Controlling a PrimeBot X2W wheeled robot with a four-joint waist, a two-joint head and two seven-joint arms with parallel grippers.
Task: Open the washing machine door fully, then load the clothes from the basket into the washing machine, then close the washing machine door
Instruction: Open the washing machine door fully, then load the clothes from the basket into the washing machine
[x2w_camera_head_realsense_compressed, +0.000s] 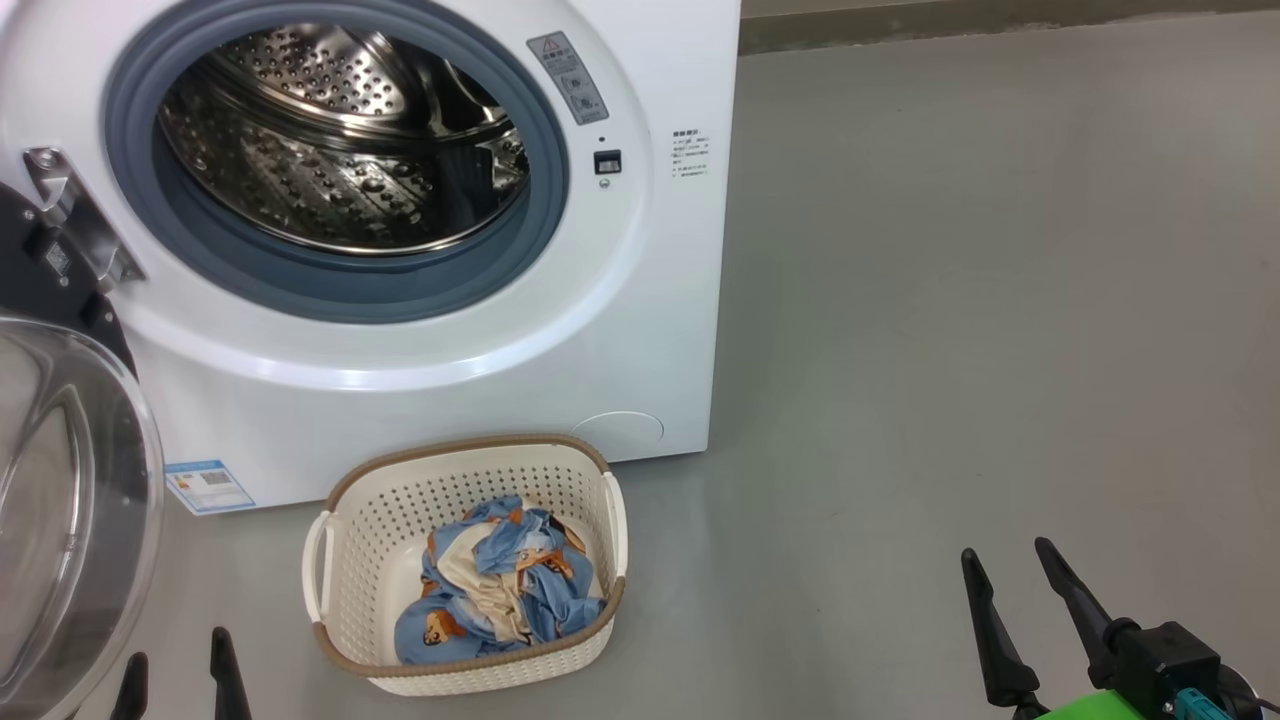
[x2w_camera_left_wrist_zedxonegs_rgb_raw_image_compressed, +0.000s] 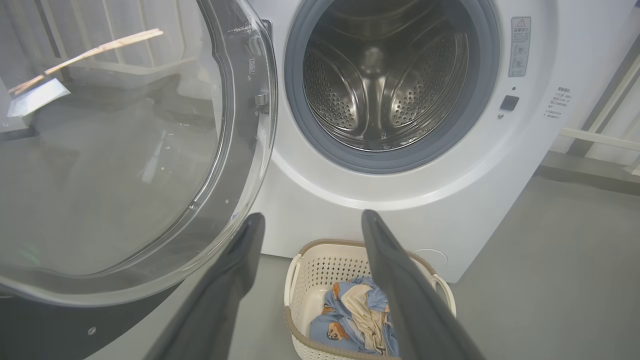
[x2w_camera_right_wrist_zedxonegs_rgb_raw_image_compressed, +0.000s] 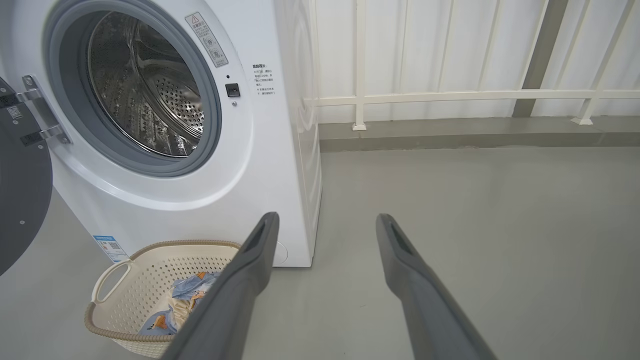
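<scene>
- Dark fingers of both grippers stand spread wide and empty: left gripper (x2w_camera_head_realsense_compressed: 177, 650) at near left, right gripper (x2w_camera_head_realsense_compressed: 1005, 552) at near right.
- Blue clothes (x2w_camera_head_realsense_compressed: 500, 580) lie heaped in the basket (x2w_camera_head_realsense_compressed: 450, 500), just right of the left gripper, which is much nearer.
- Farther, the washing machine door (x2w_camera_head_realsense_compressed: 70, 500) hangs open left of the washing machine (x2w_camera_head_realsense_compressed: 620, 350).

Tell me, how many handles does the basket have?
2. The left handle and the right handle are on the two short sides of the basket, which sits on the floor before the washer. None seem hidden.
</scene>
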